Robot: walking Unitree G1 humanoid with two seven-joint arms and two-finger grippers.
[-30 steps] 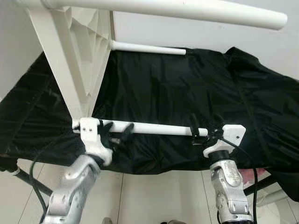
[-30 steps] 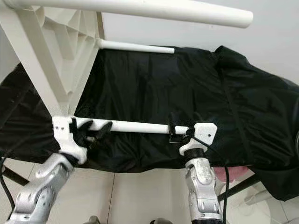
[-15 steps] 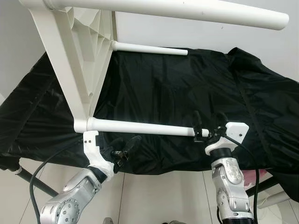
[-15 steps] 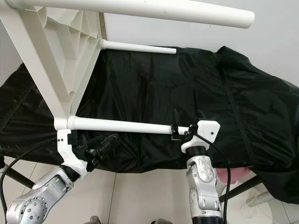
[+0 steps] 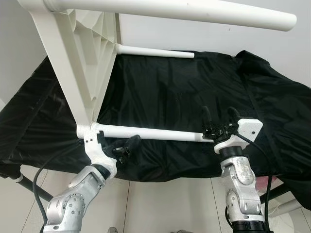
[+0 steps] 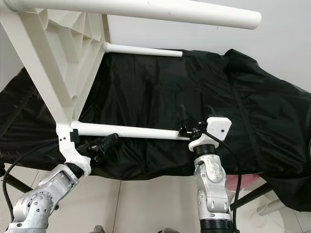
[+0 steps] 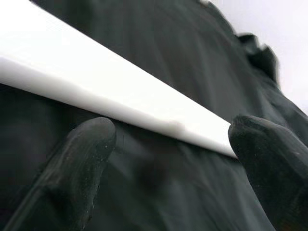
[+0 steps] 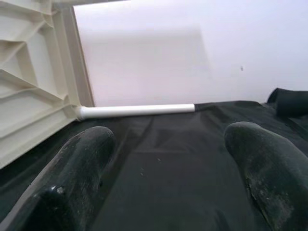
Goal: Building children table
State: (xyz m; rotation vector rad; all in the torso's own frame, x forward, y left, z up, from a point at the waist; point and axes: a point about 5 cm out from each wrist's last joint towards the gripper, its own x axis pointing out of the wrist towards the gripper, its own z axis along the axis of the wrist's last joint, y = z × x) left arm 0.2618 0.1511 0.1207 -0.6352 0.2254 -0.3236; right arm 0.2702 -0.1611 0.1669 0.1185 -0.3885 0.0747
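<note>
A white children's table stands on its side, its ribbed top upright at the left and its round legs pointing right. The near leg runs level over the black cloth. My left gripper is open just under that leg near its base; the left wrist view has the leg crossing beyond the spread fingertips. At the leg's free end my right gripper is open, fingers pointing up past it. Between them the right wrist view looks at the far leg.
A black cloth covers the work surface behind the table. One more leg passes high overhead. White wall lies behind, pale tiled floor below. Black stand legs and a pink object sit under the cloth's edge.
My left gripper came off the near leg's base, dropped, then rose back to just beneath it. The right gripper's fingers have lifted and now stick up above the leg's end.
</note>
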